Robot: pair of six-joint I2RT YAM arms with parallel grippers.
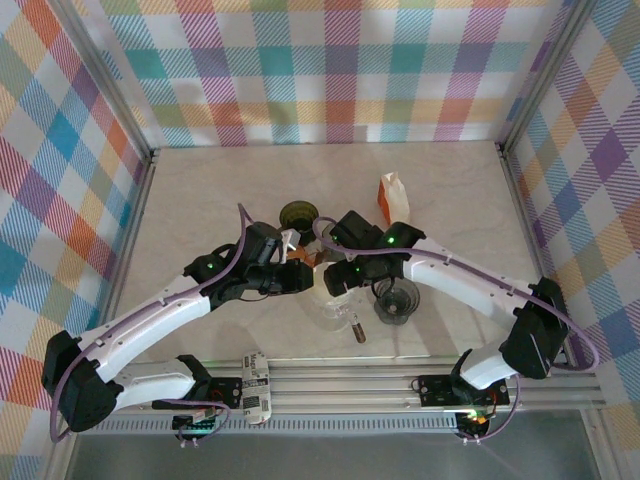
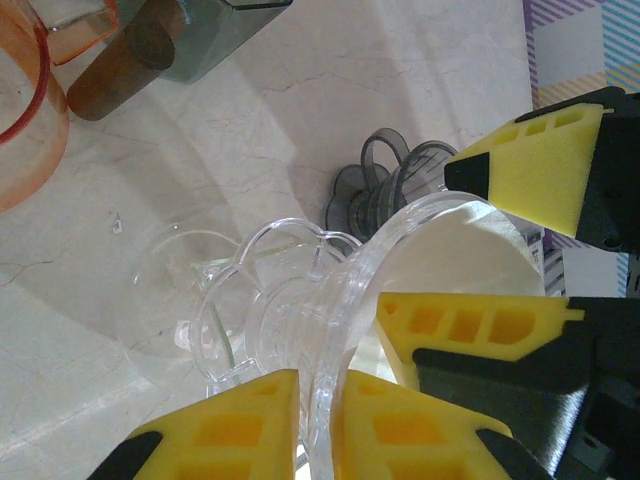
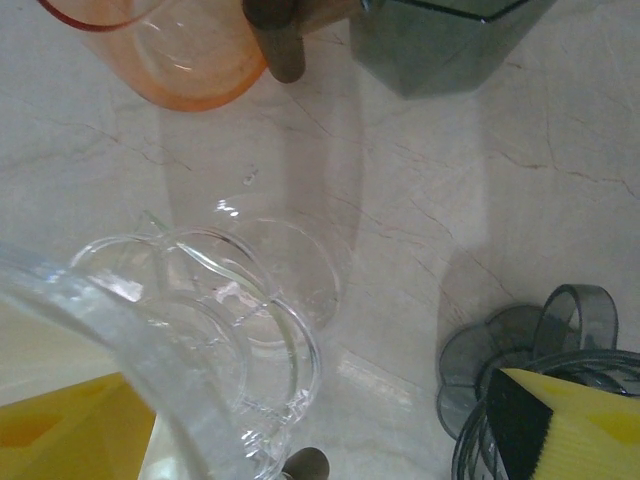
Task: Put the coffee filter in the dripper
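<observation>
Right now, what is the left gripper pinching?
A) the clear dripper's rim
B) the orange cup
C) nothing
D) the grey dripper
A: in the left wrist view the left gripper is shut on the thin rim of the clear dripper.

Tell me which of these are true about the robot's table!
1. The left gripper pinches the rim of the clear dripper. True.
2. The walls are plain white. False: they are checked in many colours.
3. The right gripper has its fingers wide apart. True.
4. The see-through cup on the table is blue. False: it is orange.
</observation>
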